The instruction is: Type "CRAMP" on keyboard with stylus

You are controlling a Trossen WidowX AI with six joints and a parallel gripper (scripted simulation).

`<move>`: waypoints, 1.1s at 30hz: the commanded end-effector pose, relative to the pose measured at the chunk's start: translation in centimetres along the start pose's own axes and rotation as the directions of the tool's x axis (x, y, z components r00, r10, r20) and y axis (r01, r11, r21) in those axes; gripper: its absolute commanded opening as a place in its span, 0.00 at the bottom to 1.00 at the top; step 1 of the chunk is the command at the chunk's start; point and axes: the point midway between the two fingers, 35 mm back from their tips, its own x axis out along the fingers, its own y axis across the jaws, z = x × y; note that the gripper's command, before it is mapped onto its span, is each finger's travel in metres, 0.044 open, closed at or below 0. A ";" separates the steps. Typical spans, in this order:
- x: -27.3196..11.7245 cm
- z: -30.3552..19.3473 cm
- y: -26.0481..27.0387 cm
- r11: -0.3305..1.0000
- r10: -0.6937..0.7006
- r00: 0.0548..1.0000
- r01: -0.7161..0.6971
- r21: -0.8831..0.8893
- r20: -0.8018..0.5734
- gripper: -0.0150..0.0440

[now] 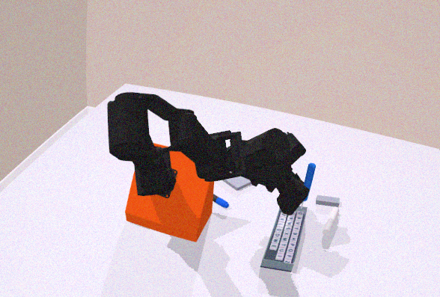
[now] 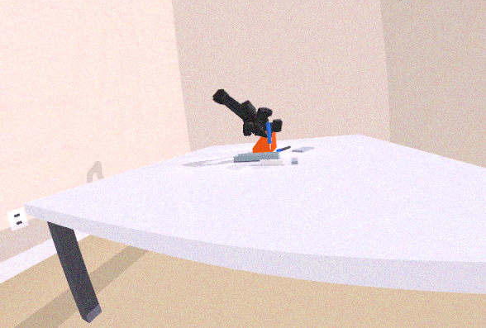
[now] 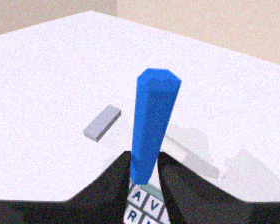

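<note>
A blue stylus [image 1: 310, 177] [image 2: 269, 132] [image 3: 155, 117] with a thin pale tip stands nearly upright between the fingers of my gripper [image 3: 144, 157], which is shut on it. The grey keyboard [image 1: 276, 265] [image 2: 257, 156] lies below, with rows of white lettered keys. The stylus tip is over the keyboard's far end in the top view, and the exterior view shows it slightly above the keyboard. In the wrist view the A key [image 3: 137, 195], V key [image 3: 153, 205] and R key [image 3: 132, 216] show just below the fingers. The fingers hide the tip and most other keys there.
A small grey block [image 1: 328, 201] [image 2: 294, 161] [image 3: 102, 123] and a white rod [image 1: 331, 224] lie beside the keyboard. A blue and black marker [image 1: 221, 202] [image 2: 284, 149] and a flat grey pad [image 1: 238, 183] [image 2: 303, 149] lie near the orange base [image 1: 183, 191].
</note>
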 end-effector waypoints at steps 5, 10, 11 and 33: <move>-0.1 0.2 0.0 1.000 -0.001 1.000 0.001 0.000 0.002 0.36; -0.2 0.2 -0.1 1.000 0.000 1.000 0.000 0.000 0.002 0.25; -0.2 0.2 -0.2 1.000 0.000 1.000 0.000 0.000 0.002 0.25; -3.1 -1.1 -4.4 1.000 0.001 1.000 -0.001 0.004 -0.002 0.25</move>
